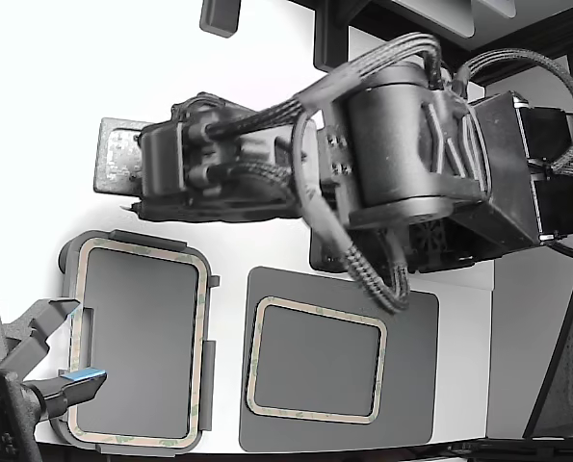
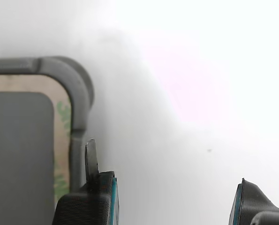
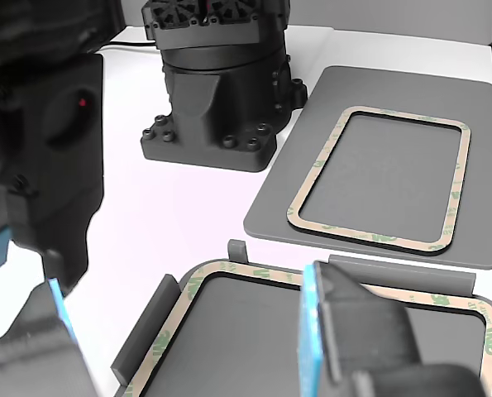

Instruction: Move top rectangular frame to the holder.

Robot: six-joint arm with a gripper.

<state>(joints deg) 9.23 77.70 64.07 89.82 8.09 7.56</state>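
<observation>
**Frame seated in the holder, hand wide and empty beside it**

Top rectangular frame (image 1: 142, 249) lies flat inside the holder (image 1: 66, 258), at the exterior view's left. Its tan, green-mottled border runs just inside the raised grey rim. The tabs along the holder's edges close round it, which is likely why it sits so square: they locate it and keep it from sliding.

The hand (image 2: 167, 164) in the wrist view is spread wide with nothing between its fingers (image 2: 85, 201). One finger stands just outside the holder's rounded corner, and the other is over bare white desk (image 2: 200, 70). An open, unladen hand at that corner suggests the placing is done or nearly so. No grip is on the frame, and whether the nearer finger touches the rim cannot be told.

A second frame (image 1: 317, 306), alike in look, rests on the darker flat mat (image 1: 411, 385) at the exterior view's right, well apart from the holder. The mat has no tabs, so it seems to serve only as a laying-out surface.

A second arm's blue-padded fingers (image 1: 86, 375) reach over the holder's near edge, perhaps to steady it.
</observation>
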